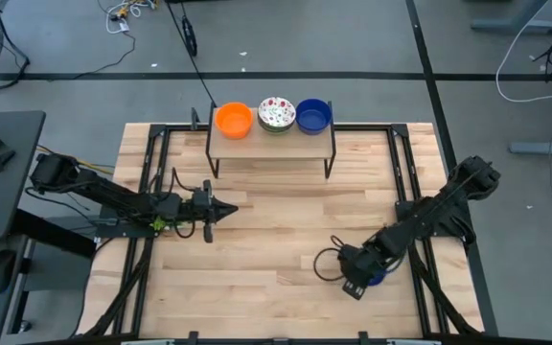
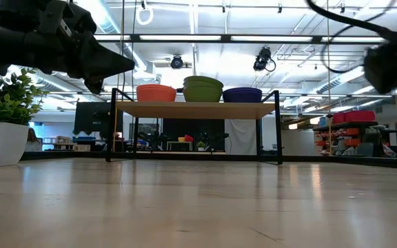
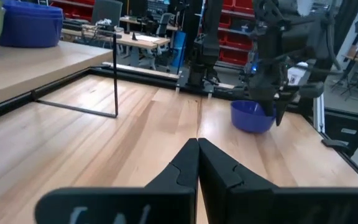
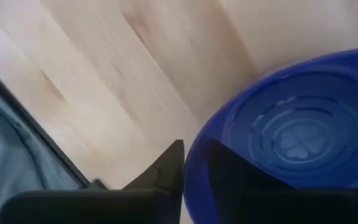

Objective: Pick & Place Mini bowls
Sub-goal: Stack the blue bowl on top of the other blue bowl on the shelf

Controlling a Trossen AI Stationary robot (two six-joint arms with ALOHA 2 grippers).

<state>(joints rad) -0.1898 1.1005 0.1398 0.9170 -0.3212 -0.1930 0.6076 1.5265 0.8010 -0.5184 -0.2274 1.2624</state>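
Observation:
Three sets of mini bowls rest on a low shelf (image 1: 271, 142) at the table's far middle: an orange one (image 1: 234, 119), a white speckled one (image 1: 277, 113) and a blue one (image 1: 313, 115). A fourth, blue bowl (image 3: 252, 116) sits at the near right of the table under my right gripper (image 1: 360, 279), which is closing on it. My left gripper (image 1: 226, 208) hovers shut over the table's left middle, pointing right, touching nothing. In the low view the shelf's bowls show orange (image 2: 156, 92), green-sided (image 2: 203, 88) and blue (image 2: 242, 94). My right gripper is closing around the blue bowl's rim (image 4: 194, 163), with one finger (image 4: 166, 171) outside the wall and the other (image 4: 229, 168) inside the hollow. It comes from above, pointing down. In the left wrist view the bowl's base seems to rest on the table.
A potted green plant (image 2: 2, 124) stands at the near left in the low view. The shelf has thin black legs (image 3: 115, 74). Black frame rails (image 1: 151, 182) run along the table's left and right sides. Bare wood (image 1: 286, 220) lies between the two grippers.

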